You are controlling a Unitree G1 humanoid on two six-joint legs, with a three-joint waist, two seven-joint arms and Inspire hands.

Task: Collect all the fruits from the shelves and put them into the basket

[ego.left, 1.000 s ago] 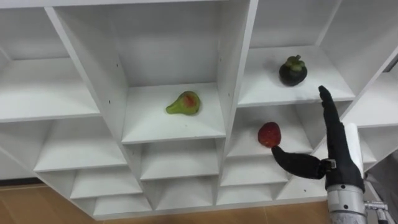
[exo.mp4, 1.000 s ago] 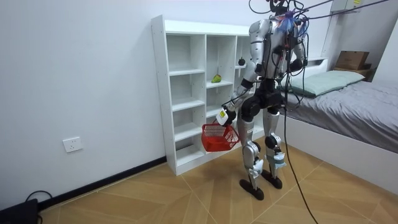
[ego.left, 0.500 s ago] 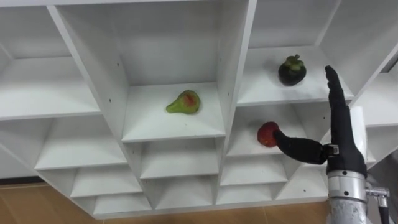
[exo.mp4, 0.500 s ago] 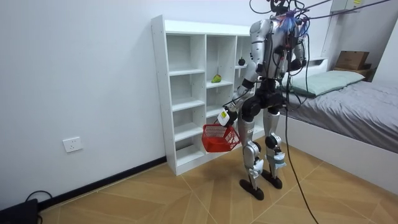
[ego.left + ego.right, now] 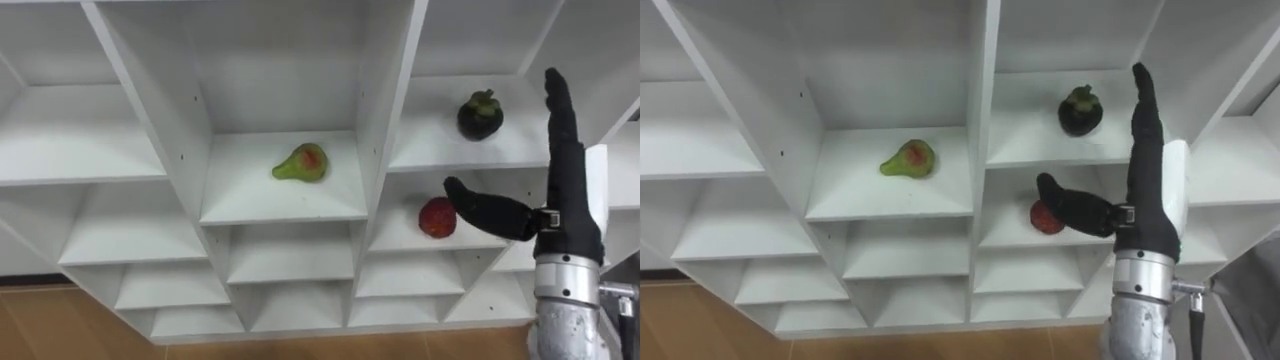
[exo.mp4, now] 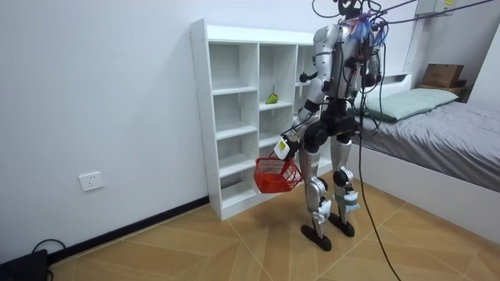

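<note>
Divider [image 5: 392,100] separates pear [image 5: 302,163] from right hand [image 5: 570,225], fingers [image 5: 560,120] straight, before red fruit [image 5: 435,218] under mangosteen [image 5: 480,117]; left hand [image 6: 287,145] grips basket [image 6: 275,175].

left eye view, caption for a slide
Open right hand raised before the shelving, near the red fruit, mangosteen and pear.

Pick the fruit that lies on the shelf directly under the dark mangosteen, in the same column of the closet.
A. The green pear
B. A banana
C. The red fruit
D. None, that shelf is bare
C: the red fruit lies on the shelf just under the mangosteen, while the pear sits one column to the left.
</note>
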